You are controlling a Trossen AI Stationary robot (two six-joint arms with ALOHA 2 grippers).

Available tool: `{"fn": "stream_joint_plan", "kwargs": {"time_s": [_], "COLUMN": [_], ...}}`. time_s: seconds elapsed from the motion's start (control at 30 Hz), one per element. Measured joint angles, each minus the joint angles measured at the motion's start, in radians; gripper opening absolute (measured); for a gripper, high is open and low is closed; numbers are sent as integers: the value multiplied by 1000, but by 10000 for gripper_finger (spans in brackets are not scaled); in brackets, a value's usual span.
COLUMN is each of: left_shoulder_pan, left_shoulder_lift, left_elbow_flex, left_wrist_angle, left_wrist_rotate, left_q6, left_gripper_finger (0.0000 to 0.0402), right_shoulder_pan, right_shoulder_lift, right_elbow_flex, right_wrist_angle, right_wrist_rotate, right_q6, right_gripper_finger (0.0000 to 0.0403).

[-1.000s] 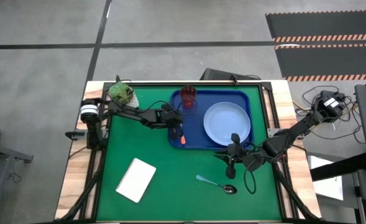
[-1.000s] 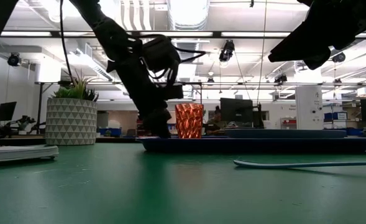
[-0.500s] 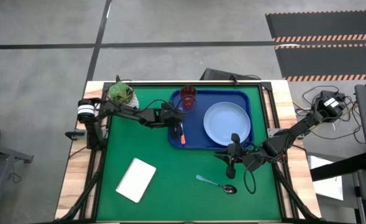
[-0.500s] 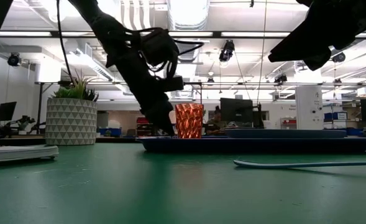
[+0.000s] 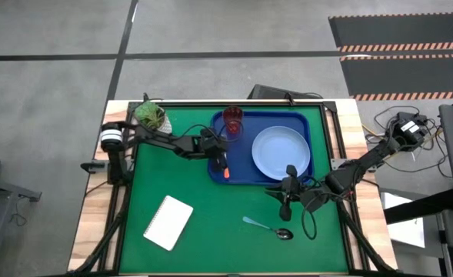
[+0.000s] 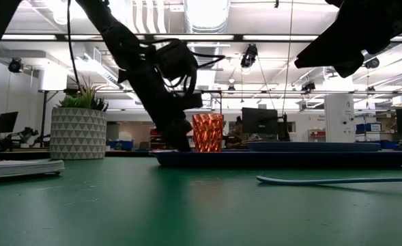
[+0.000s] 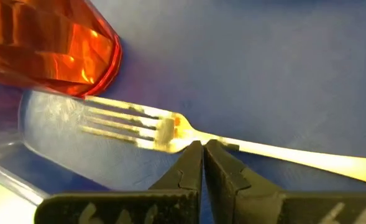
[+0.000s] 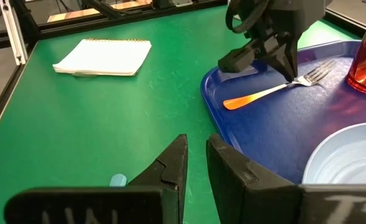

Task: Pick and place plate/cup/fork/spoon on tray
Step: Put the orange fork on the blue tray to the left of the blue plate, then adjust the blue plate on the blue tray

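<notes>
The dark-blue tray (image 5: 303,117) holds the light-blue plate (image 5: 281,151), the dark-red cup (image 5: 233,121) at its far left corner, and the fork (image 5: 225,168), which lies flat along the tray's left side with its tines (image 7: 117,121) by the cup (image 7: 46,43). My left gripper (image 7: 202,146) is shut with its tips at the fork's neck. The spoon (image 5: 268,227) lies on the green mat near the front. My right gripper (image 8: 196,146) hovers above the mat by the tray's near edge, open by a narrow gap, with nothing between its fingers. My left gripper meets the fork at its neck (image 7: 186,132), between the tines and the orange handle (image 8: 251,98). The shut fingers slant down from the table's left and lie across the fork. The fork lies flat on the tray floor. I cannot tell whether the tips pinch it or only rest on it.
A white notepad (image 5: 168,222) lies at the near left of the mat. A potted plant (image 5: 150,115) stands at the far left corner. Open mat lies between the notepad and the spoon.
</notes>
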Motion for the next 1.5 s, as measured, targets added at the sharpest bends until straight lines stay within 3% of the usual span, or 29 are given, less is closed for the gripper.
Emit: {"fn": "stream_joint_plan", "kwargs": {"time_s": [0.43,0.73,0.9,1.17,1.3,1.5], "left_shoulder_pan": [0,-19,-71,-191,-235,-236], "left_shoulder_lift": [11,-50,-138,-255,-313,-438], "left_elbow_flex": [2,2,1,-7,-83,-290], "left_wrist_angle": [55,-15,-56,-48,89,461], "left_wrist_rotate": [0,0,-3,-5,-5,-7], "left_q6": [-23,-25,-26,-1,87,308], "left_gripper_finger": [0,0,0,0,0,0], "right_shoulder_pan": [0,0,0,-45,-120,-308], "right_shoulder_lift": [0,0,0,0,0,2], "right_elbow_flex": [-3,-6,-6,12,51,93], "right_wrist_angle": [0,-3,-77,-376,-503,-524], "right_wrist_rotate": [0,0,9,49,0,-119], "right_q6": [0,14,204,631,736,663], "right_gripper_finger": [48,48,47,47,47,47]}}
